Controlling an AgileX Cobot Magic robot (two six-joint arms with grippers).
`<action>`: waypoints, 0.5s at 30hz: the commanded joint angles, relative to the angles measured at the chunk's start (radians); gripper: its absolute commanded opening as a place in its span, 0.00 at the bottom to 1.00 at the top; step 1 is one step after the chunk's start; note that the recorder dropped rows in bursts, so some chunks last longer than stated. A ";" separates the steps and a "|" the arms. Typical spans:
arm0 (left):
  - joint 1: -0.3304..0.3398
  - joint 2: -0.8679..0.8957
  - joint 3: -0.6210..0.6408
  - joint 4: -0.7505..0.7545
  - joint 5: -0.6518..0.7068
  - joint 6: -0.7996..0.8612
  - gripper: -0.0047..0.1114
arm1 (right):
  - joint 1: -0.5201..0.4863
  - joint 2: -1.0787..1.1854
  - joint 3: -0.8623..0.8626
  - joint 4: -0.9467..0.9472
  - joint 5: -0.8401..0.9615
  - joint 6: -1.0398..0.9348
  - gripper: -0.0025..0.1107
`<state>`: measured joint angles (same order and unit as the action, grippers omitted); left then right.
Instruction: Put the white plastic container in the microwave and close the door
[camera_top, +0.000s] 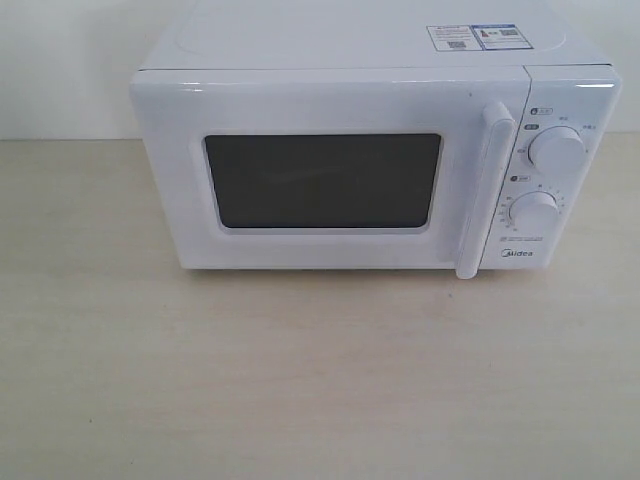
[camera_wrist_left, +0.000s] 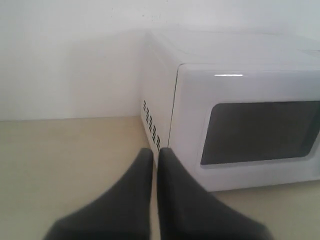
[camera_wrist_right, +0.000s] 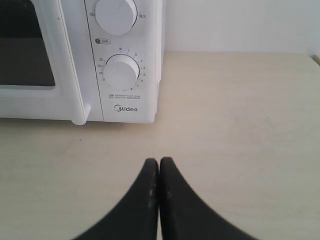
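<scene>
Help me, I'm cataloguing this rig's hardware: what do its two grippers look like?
Only the fingers show. The left gripper has two matte dark-grey fingers, broad at the base and curving to narrow rounded tips. The right gripper has the same horn-like pair in black, slightly glossier. No cables, markings or labels are visible, and the arms themselves are out of view.

Your left gripper (camera_wrist_left: 155, 151) and right gripper (camera_wrist_right: 159, 161) were both closed, empty.
Each had its two dark fingers (camera_wrist_left: 185, 200) pressed together along their length, only a thin seam between them, tapering to narrow tips with nothing held.
</scene>
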<state>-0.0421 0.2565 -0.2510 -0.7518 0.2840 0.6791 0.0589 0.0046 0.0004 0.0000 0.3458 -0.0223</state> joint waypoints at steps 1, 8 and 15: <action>0.002 -0.006 0.043 -0.075 -0.025 -0.014 0.08 | -0.008 -0.005 0.000 -0.007 -0.001 -0.002 0.02; 0.002 -0.050 0.108 -0.180 -0.082 -0.014 0.08 | -0.008 -0.005 0.000 -0.007 -0.001 -0.002 0.02; 0.002 -0.197 0.167 -0.175 -0.112 -0.014 0.08 | -0.008 -0.005 0.000 -0.007 -0.001 -0.002 0.02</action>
<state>-0.0421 0.1086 -0.1042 -0.9190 0.1911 0.6726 0.0589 0.0046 0.0004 0.0000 0.3458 -0.0223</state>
